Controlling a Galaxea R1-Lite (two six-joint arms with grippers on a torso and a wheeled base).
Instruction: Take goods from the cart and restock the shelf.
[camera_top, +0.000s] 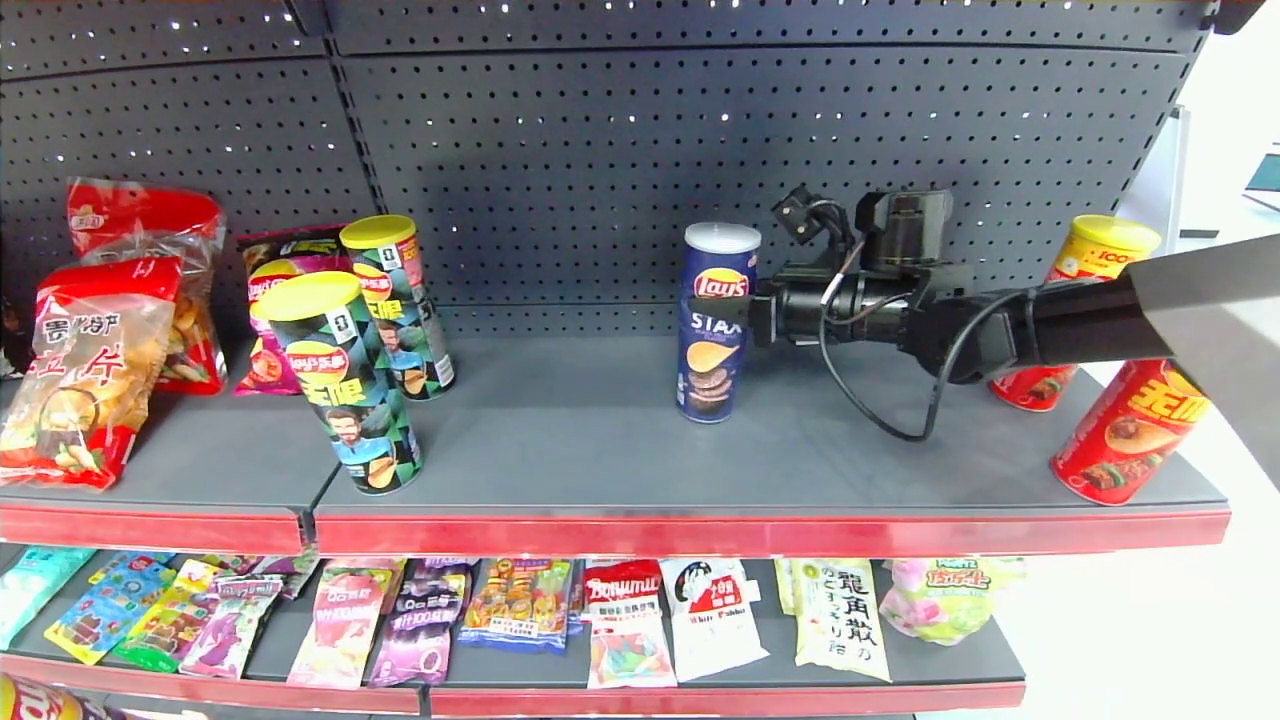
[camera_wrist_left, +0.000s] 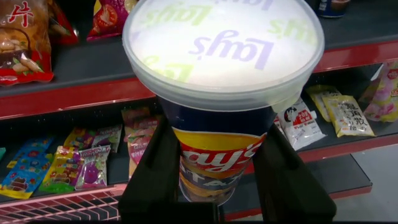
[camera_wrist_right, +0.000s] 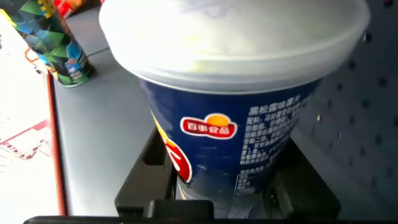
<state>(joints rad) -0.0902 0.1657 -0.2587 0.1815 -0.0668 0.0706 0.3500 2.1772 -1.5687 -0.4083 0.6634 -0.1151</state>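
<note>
shelf: grey upper board with a red front lip; snack bags and green cans sit toward 9 o'clock, red cans toward 3 o'clock
blue can: stands about mid-board, seemingly base-down on the shelf; long axis vertical, white lid at 12 o'clock, printed front facing the aisle
second blue can: held out before the shelf front, near the rim of the cart, lid toward the wrist camera
right gripper: comes in from 3 o'clock, fingers closed on the blue can's upper body
left gripper: clasps the second blue can below its lid
step in hand: likely bringing the can forward toward the shelf's front edge; check that the base stays flat, and only then open both fingers evenly, since a tall narrow can tips readily
</note>
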